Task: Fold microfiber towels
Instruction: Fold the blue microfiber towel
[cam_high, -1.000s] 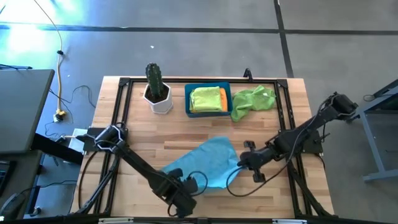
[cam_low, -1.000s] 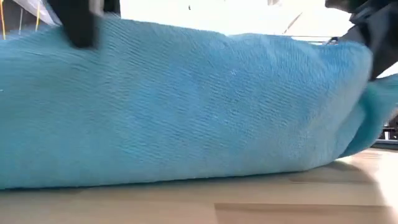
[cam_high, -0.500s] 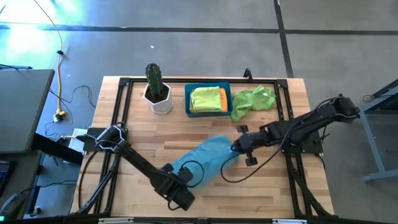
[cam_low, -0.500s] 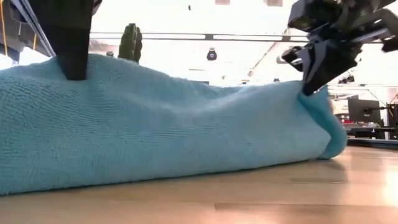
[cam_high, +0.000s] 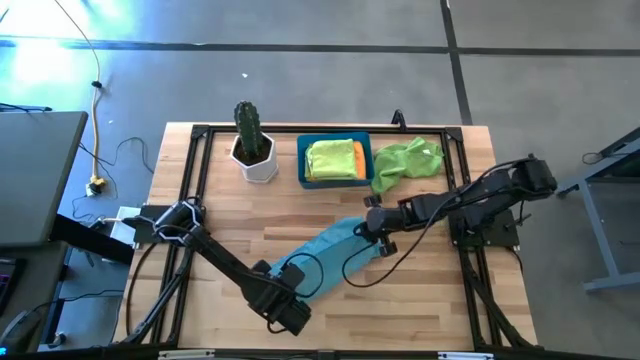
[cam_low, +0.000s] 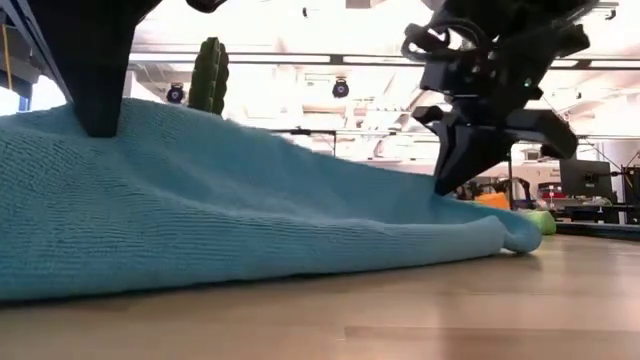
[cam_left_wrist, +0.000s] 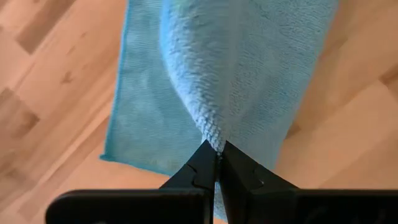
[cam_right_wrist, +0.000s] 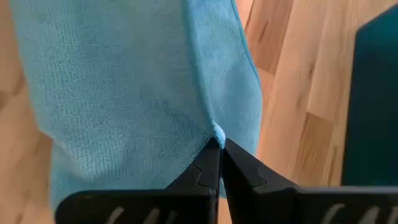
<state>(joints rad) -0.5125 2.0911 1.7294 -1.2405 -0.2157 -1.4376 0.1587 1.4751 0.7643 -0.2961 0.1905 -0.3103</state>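
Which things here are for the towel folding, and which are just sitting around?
For the job:
- light blue towel, pinched by the left gripper and right gripper
- loose lime green towel
- lime green towel and orange towel, folded in the bin

Just sitting around:
- blue bin
- potted cactus

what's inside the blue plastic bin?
In the blue plastic bin: a folded lime green microfiber towel with an orange cloth showing beside it. Anything beneath them is covered.
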